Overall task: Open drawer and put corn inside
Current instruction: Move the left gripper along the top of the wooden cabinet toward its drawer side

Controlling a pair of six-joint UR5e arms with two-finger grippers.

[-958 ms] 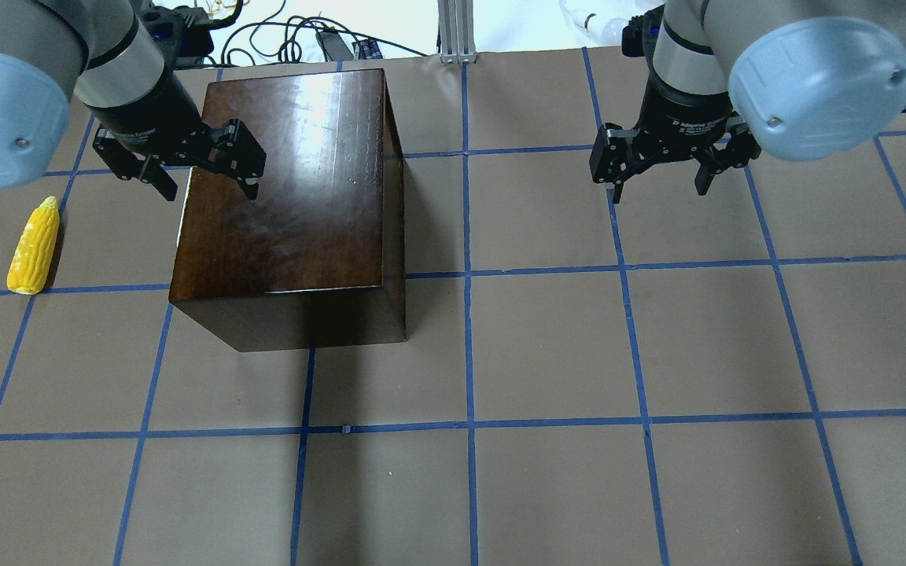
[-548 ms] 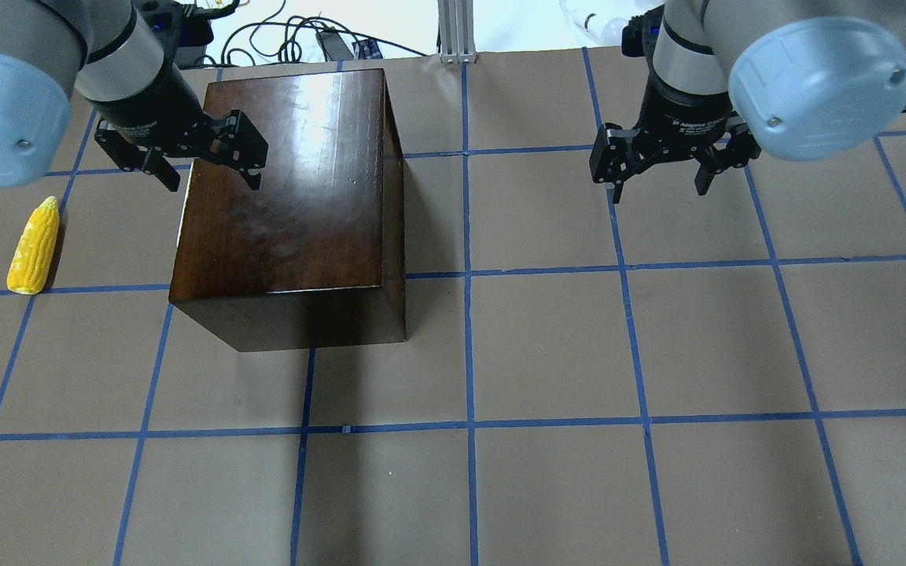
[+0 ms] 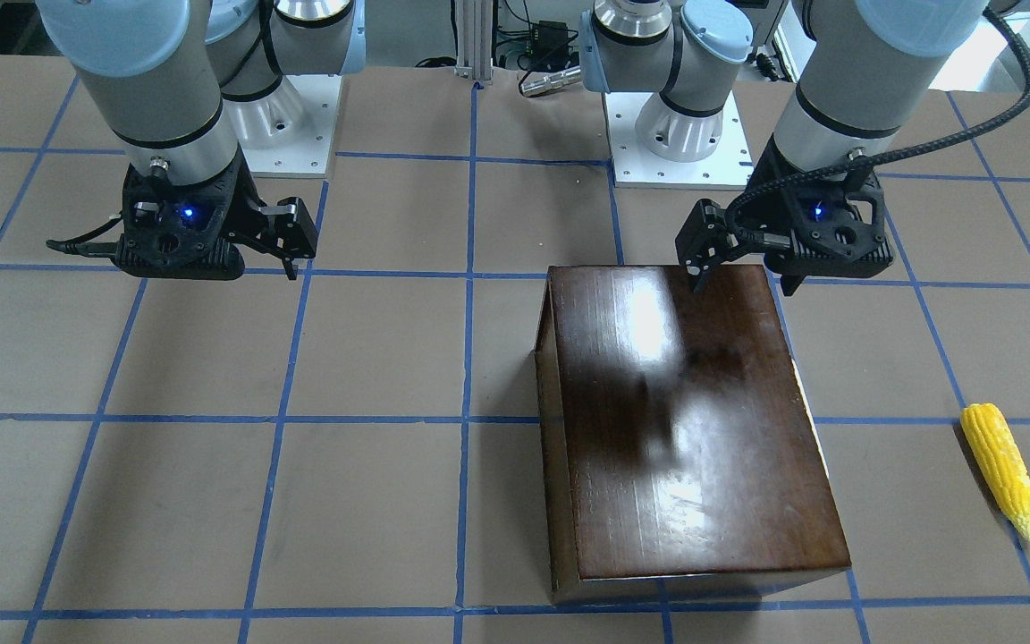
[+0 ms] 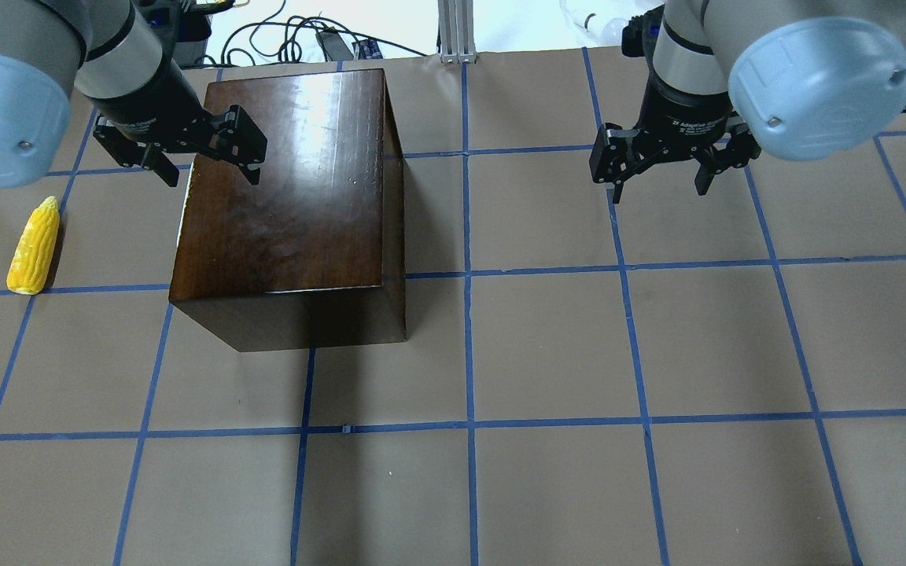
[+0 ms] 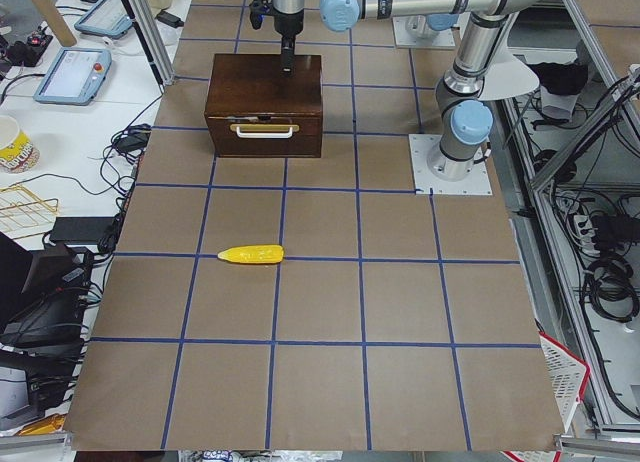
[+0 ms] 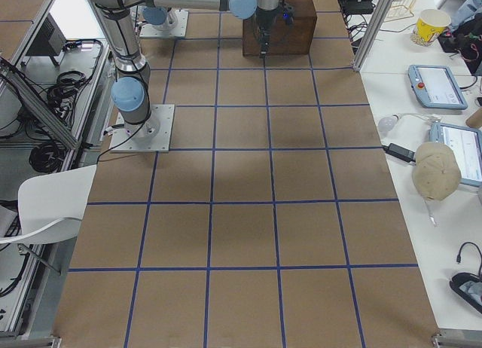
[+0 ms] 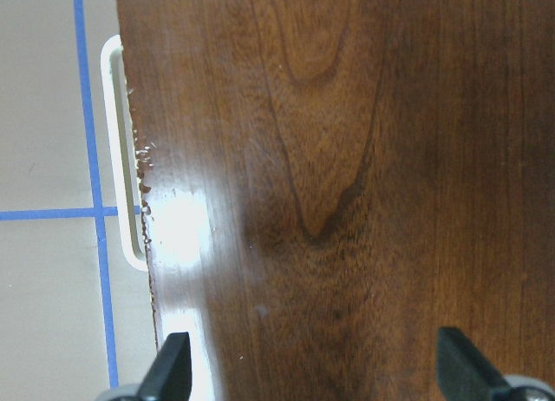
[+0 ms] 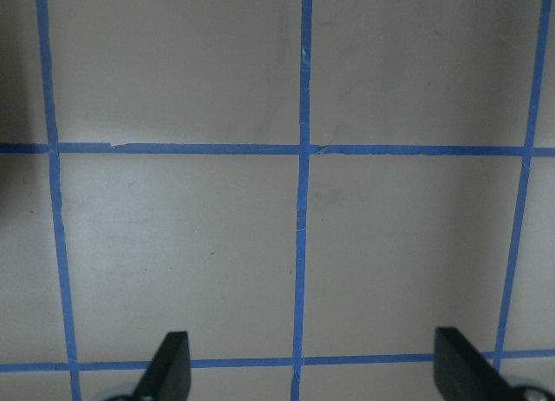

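The corn (image 4: 33, 245) lies on the table (image 4: 579, 354) left of the box (image 4: 288, 196), its long axis running away from the robot, tip at the far end. It looks light, stiff and bumpy: grip across the thick middle. The shut drawer (image 5: 308, 130) wants pulling by its pale handle (image 7: 117, 158). The left pincer (image 4: 209, 174) hovers wide over the box's left edge; the right pincer (image 4: 660, 189) hangs wide above the table.

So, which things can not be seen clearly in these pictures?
- Inside of the drawer: hidden in every view, it is shut in the box.
- Drawer front: overhead view, box top covers it.
- Corn kernels: left side view, too small.
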